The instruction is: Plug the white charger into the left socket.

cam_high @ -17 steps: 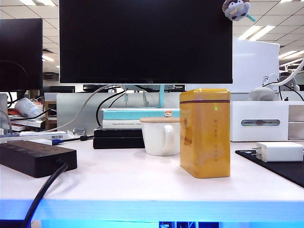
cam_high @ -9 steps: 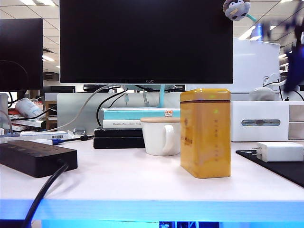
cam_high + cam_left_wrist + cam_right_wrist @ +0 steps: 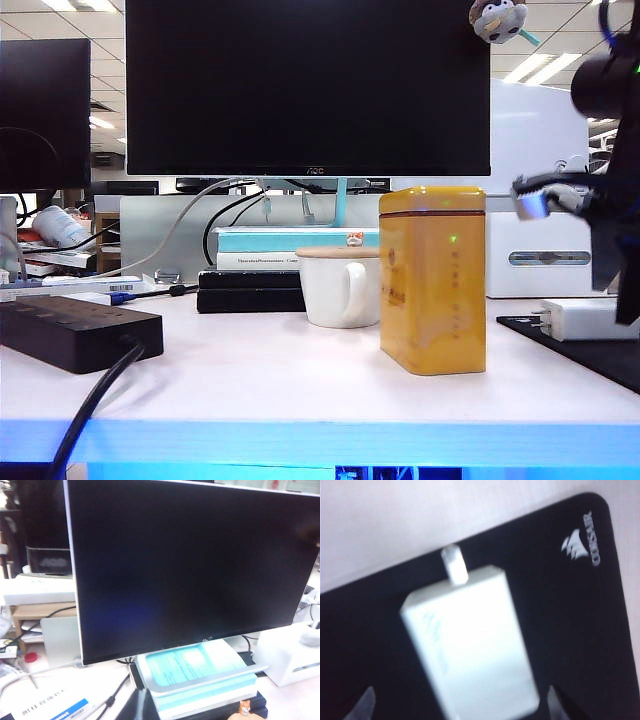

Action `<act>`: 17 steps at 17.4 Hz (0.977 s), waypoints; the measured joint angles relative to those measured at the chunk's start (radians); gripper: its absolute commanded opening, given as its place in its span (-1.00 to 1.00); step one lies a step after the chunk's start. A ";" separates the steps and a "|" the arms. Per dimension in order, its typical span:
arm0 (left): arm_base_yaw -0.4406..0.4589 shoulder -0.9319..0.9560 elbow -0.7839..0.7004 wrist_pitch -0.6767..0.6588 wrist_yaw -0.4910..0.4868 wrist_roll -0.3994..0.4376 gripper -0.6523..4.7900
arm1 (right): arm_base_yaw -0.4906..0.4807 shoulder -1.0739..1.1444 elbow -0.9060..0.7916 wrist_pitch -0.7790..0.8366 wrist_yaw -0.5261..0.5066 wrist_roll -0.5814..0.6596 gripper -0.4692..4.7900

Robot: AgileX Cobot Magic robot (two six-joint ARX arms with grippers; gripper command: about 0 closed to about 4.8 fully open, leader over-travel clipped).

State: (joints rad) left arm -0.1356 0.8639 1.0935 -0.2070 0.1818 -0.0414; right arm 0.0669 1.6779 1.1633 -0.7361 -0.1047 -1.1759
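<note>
The white charger (image 3: 585, 318) lies on a black mat (image 3: 560, 345) at the right of the table, prongs pointing left. My right arm (image 3: 615, 230) hangs down over it at the right edge of the exterior view. In the right wrist view the charger (image 3: 470, 650) fills the middle, and my right gripper (image 3: 460, 705) is open, one fingertip (image 3: 365, 702) on each side of it with dark gaps between. The black power strip (image 3: 75, 332) sits far left; its left socket is hidden on the top face. My left gripper's closed fingertips show at the bottom of the left wrist view.
A yellow tin (image 3: 432, 280) and a white mug (image 3: 338, 287) stand mid-table between charger and strip. Behind them are a large monitor (image 3: 305, 85), stacked books (image 3: 290, 248) and a white box (image 3: 545, 255). The strip's thick cord (image 3: 95, 400) runs off the front edge.
My right arm has come into the exterior view from the upper right and dropped down over the charger. The charger, tin, mug and strip have not moved.
</note>
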 measured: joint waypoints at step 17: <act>0.000 -0.003 0.000 -0.017 0.002 0.000 -0.78 | 0.016 -0.072 0.059 0.074 -0.011 0.182 -0.50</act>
State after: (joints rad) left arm -0.1356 0.8612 1.0935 -0.2241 0.1833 -0.0414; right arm 0.0834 1.6054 1.2224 -0.6617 -0.1154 -0.9939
